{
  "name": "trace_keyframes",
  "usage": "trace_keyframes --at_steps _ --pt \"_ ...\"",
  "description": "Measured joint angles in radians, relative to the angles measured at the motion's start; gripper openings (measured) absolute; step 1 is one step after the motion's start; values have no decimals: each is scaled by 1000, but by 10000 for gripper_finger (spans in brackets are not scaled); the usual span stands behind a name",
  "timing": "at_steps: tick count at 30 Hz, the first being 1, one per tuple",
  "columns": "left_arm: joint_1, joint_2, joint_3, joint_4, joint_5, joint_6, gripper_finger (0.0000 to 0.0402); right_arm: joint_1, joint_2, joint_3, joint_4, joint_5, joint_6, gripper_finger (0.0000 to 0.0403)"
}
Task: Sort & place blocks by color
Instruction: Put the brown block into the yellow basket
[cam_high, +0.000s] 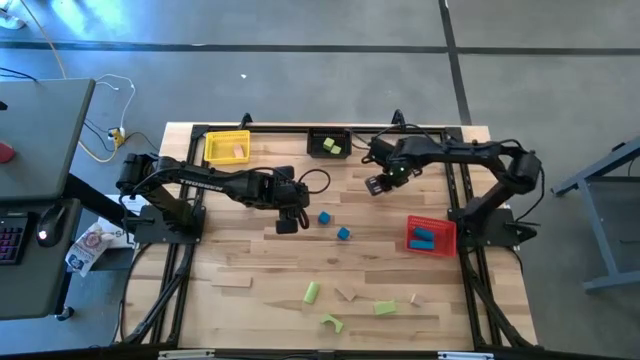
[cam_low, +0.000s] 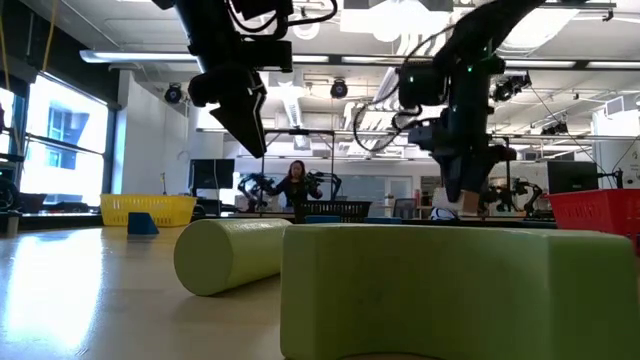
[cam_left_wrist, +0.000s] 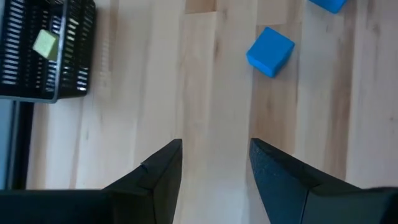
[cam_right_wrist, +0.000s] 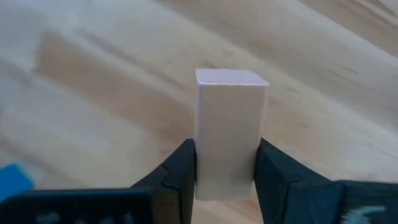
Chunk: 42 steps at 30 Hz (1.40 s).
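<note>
Right tool (cam_right_wrist: 225, 171) is clamped on a tan block (cam_right_wrist: 229, 127), held above the counter (cam_high: 260, 270) at one o'clock, near the black bin (cam_high: 329, 143). Left tool (cam_left_wrist: 214, 168) hangs open and empty at centre, blue cubes (cam_high: 325, 217) just beside it.
</note>
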Motion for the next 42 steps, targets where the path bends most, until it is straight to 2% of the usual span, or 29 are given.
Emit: trace_keyframes --at_steps 6,12,19,24,34,42 --pt "1 0 0 7 -140 -93 198 92 -49 0 36 1 -17 100" --pt "18 0 0 35 -148 -117 231 187 -54 0 136 -10 -60 100" --pt "21 0 0 110 35 34 239 271 -54 0 305 -50 -112 100" --pt "2 0 0 203 169 70 239 324 -54 0 380 -64 -165 100" --pt "-27 0 0 268 193 45 239 448 -54 0 515 -91 -310 100" --pt "-53 0 0 363 319 41 239 513 -54 0 578 -12 -371 100"
